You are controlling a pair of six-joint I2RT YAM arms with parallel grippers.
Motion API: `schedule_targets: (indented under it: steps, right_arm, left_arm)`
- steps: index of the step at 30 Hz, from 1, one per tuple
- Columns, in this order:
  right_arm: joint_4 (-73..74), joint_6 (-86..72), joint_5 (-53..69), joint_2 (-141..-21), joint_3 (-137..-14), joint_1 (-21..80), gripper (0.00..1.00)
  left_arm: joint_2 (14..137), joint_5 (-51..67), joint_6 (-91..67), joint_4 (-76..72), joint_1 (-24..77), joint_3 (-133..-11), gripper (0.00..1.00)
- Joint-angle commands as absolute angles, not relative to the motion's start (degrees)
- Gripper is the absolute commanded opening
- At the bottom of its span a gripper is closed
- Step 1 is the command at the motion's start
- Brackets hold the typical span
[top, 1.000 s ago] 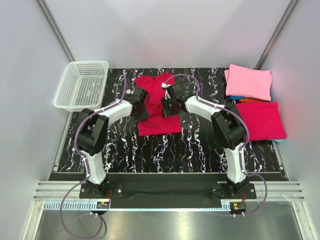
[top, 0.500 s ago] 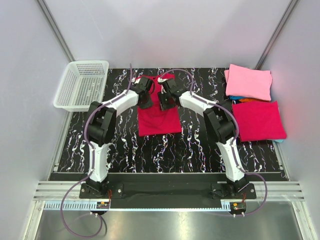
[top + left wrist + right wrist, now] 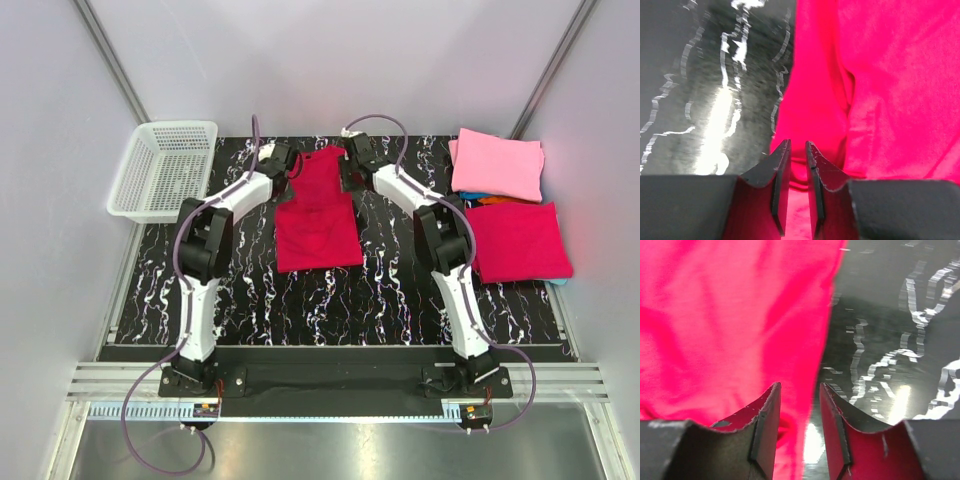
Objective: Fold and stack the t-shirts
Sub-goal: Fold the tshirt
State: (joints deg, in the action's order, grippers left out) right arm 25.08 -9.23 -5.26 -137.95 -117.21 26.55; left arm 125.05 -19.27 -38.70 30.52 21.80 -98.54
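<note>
Both far corners of the crimson t-shirt [image 3: 318, 215] now lie pulled flat; we see left gripper [image 3: 797, 146] jaws slightly open, holding no cloth, but cannot tell for the right gripper [image 3: 799, 388].

Lots of red on black marble
Middle shirt [image 3: 318, 215] is crimson, so is the right shirt [image 3: 520, 240], pink shirt [image 3: 497, 165] behind it; worktop [image 3: 260, 300] is black with white veins, basket [image 3: 178, 125] plain white mesh.

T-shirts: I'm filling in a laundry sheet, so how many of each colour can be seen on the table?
red shirt: 2
pink shirt: 1
turquoise shirt: 1, only an edge shows
orange shirt: 1, only an edge shows
Total: 5
</note>
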Motion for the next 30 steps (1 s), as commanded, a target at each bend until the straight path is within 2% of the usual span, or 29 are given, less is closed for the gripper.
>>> schedule_targets:
  steps: [1, 2, 5, 6, 7, 9, 12, 17, 23, 30]
  right_arm:
    - [27.50, -9.93, -8.44, -132.91, -116.99, 24.96, 0.45]
    - [27.77, -10.71, -8.96, -131.67, -115.76, 24.53, 0.46]
    - [27.95, -11.16, -9.14, -124.82, -103.94, 23.64, 0.72]
    - [28.04, -11.25, -9.31, -121.32, -101.02, 23.73, 0.79]
    - [27.78, -11.34, -9.14, -119.64, -98.20, 23.64, 0.81]
    - [27.43, -12.30, -9.23, -114.38, -89.50, 23.64, 0.82]
    - [25.58, -14.67, -7.30, -107.00, -78.60, 23.73, 0.80]
    - [19.26, -18.28, 4.26, -96.87, -64.63, 23.73, 0.71]
    - [8.54, -21.09, 16.94, -89.74, -53.37, 23.73, 0.68]
    - [0.62, -23.64, 21.80, -93.94, -48.43, 23.73, 0.69]
  left_arm:
    - [116.73, -23.82, -37.18, 29.18, 21.53, -96.16, 0.24]
    - [113.41, -23.91, -37.09, 29.18, 21.53, -94.93, 0.25]
    - [107.08, -22.42, -37.35, 29.62, 21.53, -88.52, 0.32]
    - [105.31, -21.72, -37.79, 30.49, 21.53, -84.76, 0.39]
    - [103.99, -21.27, -38.84, 30.93, 21.45, -82.55, 0.43]
    - [99.95, -19.43, -40.07, 31.29, 21.27, -75.61, 0.49]
    - [95.12, -10.33, -42.45, 28.67, 21.27, -65.94, 0.49]
    - [88.42, 2.36, -46.22, 17.68, 21.27, -49.78, 0.49]
    - [86.75, 7.82, -48.95, 11.87, 21.18, -41.94, 0.48]
    - [86.05, 7.65, -50.54, 12.57, 20.92, -39.55, 0.50]
